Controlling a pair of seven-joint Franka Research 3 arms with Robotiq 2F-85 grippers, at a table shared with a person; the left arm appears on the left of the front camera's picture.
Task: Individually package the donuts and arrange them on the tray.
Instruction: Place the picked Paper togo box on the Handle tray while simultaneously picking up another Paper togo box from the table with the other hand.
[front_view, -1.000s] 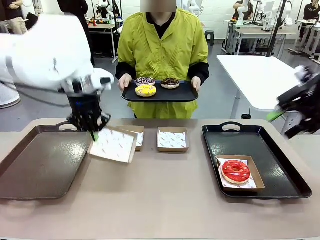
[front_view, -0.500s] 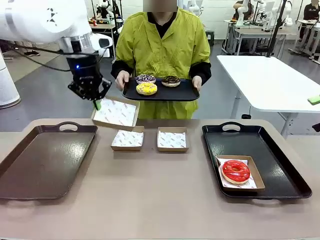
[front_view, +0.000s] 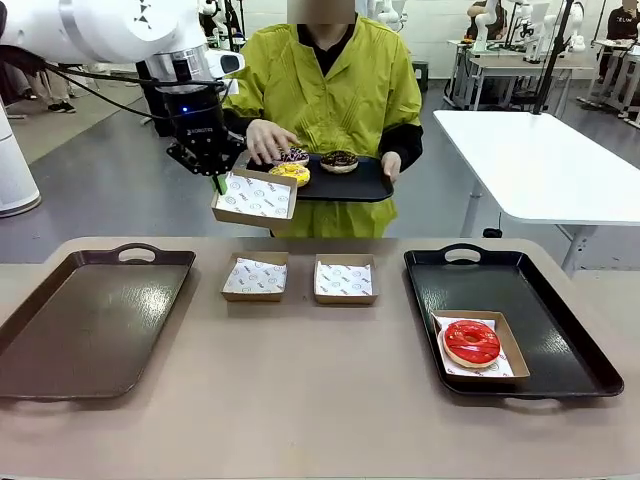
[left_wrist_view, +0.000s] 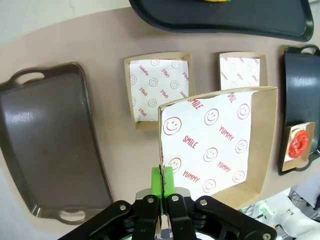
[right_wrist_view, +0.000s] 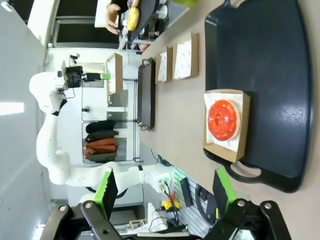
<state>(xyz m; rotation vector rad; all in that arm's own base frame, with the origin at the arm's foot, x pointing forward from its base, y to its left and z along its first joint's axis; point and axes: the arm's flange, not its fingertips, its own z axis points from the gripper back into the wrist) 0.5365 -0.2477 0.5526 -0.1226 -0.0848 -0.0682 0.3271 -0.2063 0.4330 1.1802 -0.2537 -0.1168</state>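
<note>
Clamping a box (front_view: 256, 197) edge, left gripper (front_view: 219, 184) holds it aloft; right gripper (right_wrist_view: 165, 192) gapes.

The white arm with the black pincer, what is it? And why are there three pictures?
It is a robot arm. There are two, each ending in a pincer. The front view looks across the table at a person. The other two pictures come from cameras on the robot's wrists, so they look turned. The left pincer is shut on the edge of a cardboard box lined with smiley paper, holding it in the air beside the person's tray, which carries three donuts. The person's hand is over them. The right pincer is open and holds nothing. On the table lie two empty boxes, a brown tray, and a black tray with a red donut in its own box.
</note>
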